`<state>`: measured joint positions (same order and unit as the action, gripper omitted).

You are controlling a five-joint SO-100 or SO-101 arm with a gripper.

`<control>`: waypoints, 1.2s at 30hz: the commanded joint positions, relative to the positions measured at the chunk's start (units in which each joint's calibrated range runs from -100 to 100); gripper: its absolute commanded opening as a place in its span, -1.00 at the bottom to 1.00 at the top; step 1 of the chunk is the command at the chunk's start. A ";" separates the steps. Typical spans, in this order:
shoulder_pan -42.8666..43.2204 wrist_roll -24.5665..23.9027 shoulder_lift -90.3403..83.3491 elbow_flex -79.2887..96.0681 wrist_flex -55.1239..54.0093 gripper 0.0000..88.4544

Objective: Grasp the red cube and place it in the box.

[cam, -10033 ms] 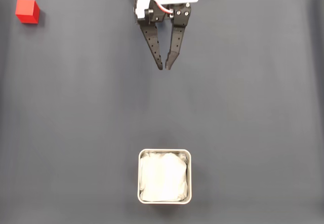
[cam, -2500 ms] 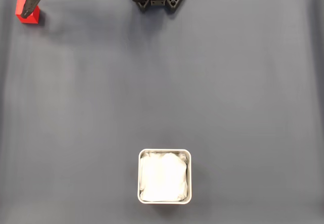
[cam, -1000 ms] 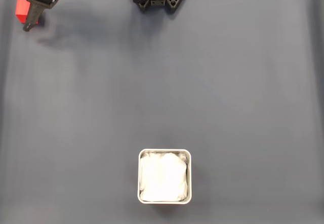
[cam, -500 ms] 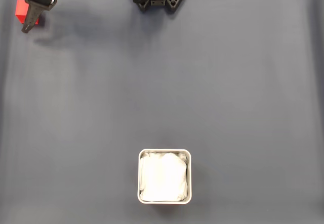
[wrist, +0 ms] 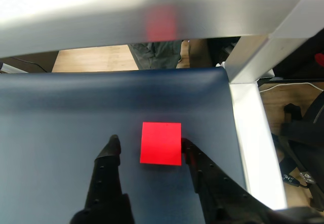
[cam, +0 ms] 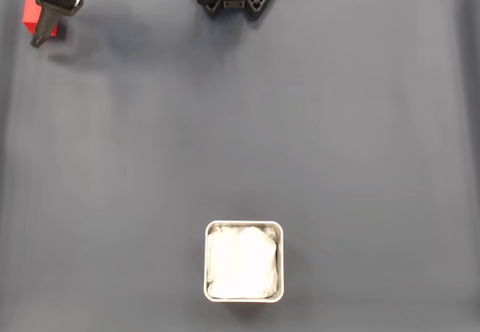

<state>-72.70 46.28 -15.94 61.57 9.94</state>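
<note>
Clearly the job is only just getting going: the red cube is sitting on the dark mat in the far left corner of the fixed view, not yet lifted, while the box is waiting near the bottom edge, well apart from it, with nothing but its white wrinkly lining inside. In the wrist view the gripper is standing open around the cube, one black fingertip lying off to the left with a gap between it and the cube, the other seeming to be touching or just beside the cube's right face. Nothing is being held. In the fixed view the gripper is reaching down over the cube, covering part of it. Closing on the cube, lifting it, carrying it across the mat and dropping it into the tin all appear to be left to do.
</note>
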 commanded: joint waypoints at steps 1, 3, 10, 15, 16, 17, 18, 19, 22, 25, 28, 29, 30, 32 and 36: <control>-0.17 -0.54 -0.27 -2.27 -1.26 -0.53; -0.17 -0.44 -0.27 -2.27 -1.26 -0.55; -0.17 -0.34 -0.44 -2.27 -1.26 -0.68; -0.10 -0.29 -0.53 -2.27 -1.26 -0.73; -0.10 -0.29 -0.53 -2.27 -1.26 -0.75; -0.10 -0.24 -0.53 -2.27 -1.26 -0.76; -0.03 -0.20 -0.62 -2.27 -1.17 -0.78; -0.03 -0.15 -0.62 -2.27 -1.17 -0.80; 0.04 0.00 -0.70 -2.27 -0.93 -0.84; 0.12 0.05 -0.88 -2.18 -0.85 -0.87; 0.26 0.05 -1.40 -2.18 -0.68 -0.88; 0.26 0.05 -1.57 -2.18 -0.52 -0.88; 0.26 0.10 -1.74 -2.27 -0.27 -0.88; 0.26 0.20 -2.18 -2.27 0.06 -0.88; 0.26 0.20 -2.70 -4.73 3.66 -0.88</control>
<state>-72.63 46.28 -15.94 60.31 10.82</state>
